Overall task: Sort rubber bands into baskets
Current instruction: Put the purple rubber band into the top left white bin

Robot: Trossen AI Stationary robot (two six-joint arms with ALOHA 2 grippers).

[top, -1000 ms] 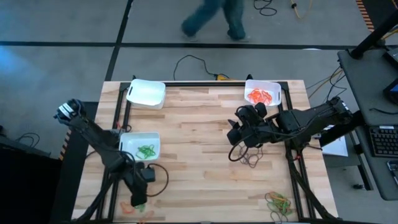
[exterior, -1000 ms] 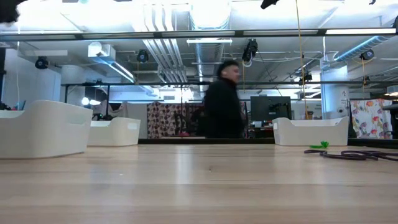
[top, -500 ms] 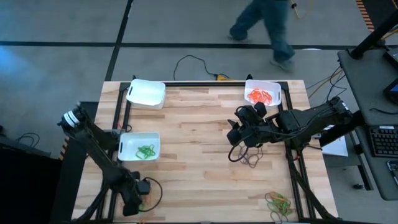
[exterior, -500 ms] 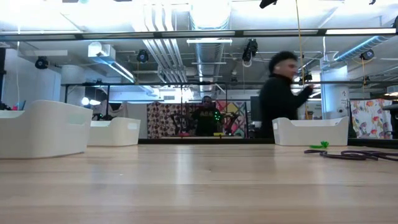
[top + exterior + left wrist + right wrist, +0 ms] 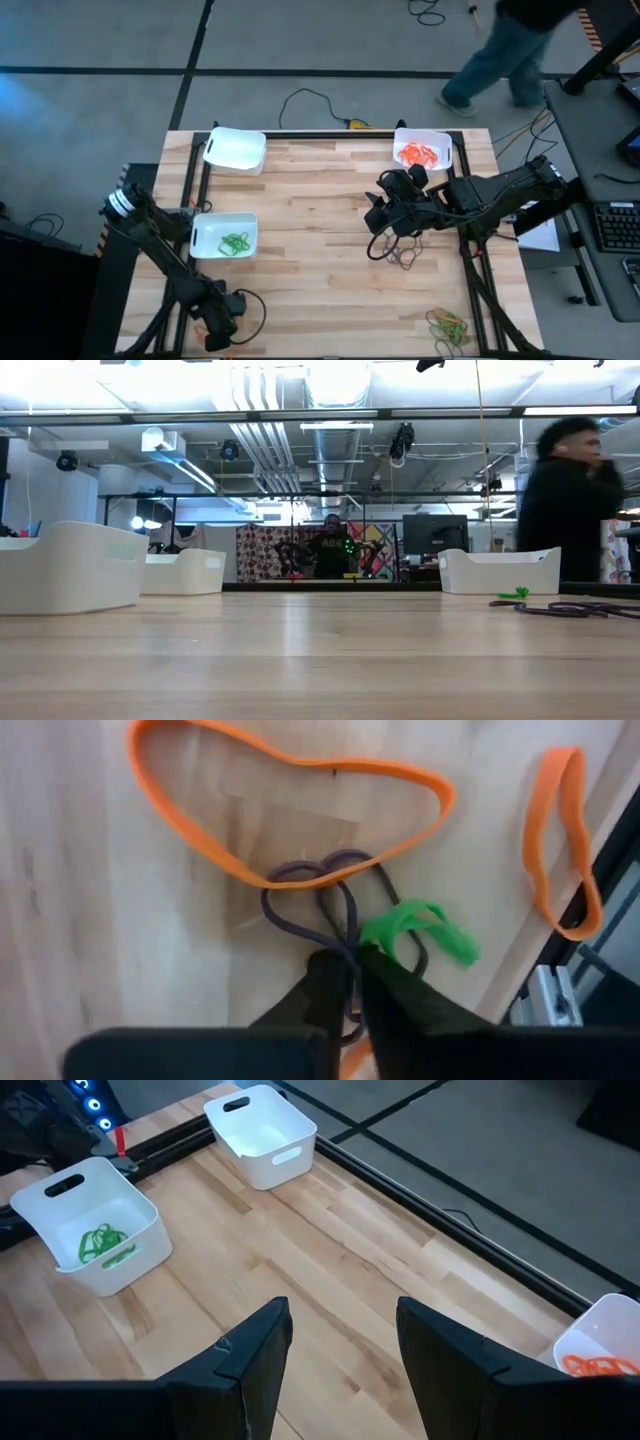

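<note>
the table [image 5: 330, 220] is a long wooden top with a black rail round it. three white baskets sit on it: an empty one [image 5: 235, 149] at the far left, one holding green bands [image 5: 225, 236] on the left side, and one holding orange bands [image 5: 422, 151] at the far right.

over the last second the left arm swings down from beside the green basket to the near left corner, and its gripper [image 5: 350, 960] opens briefly and then closes. its fingers are now pressed together on the dark band, with the green band lying just beside them. a large orange band [image 5: 290, 800] lies round them and a smaller orange band [image 5: 562, 840] lies just beside the rail. the pick looks made, so the carry of the dark band comes next, and the green band stays on the table.

the right gripper [image 5: 340, 1342] waits over the middle right of the table with its fingers spread and nothing between them. dark bands [image 5: 403, 255] lie near it, and a mixed pile [image 5: 449, 325] sits at the near right corner.

the left grip sits close to the table edge, so a dropped band could slip over the rail. the way back to the green basket looks open, with bare wood across the middle. a person [image 5: 570, 500] walks past beyond the far side, well apart from the arms.
</note>
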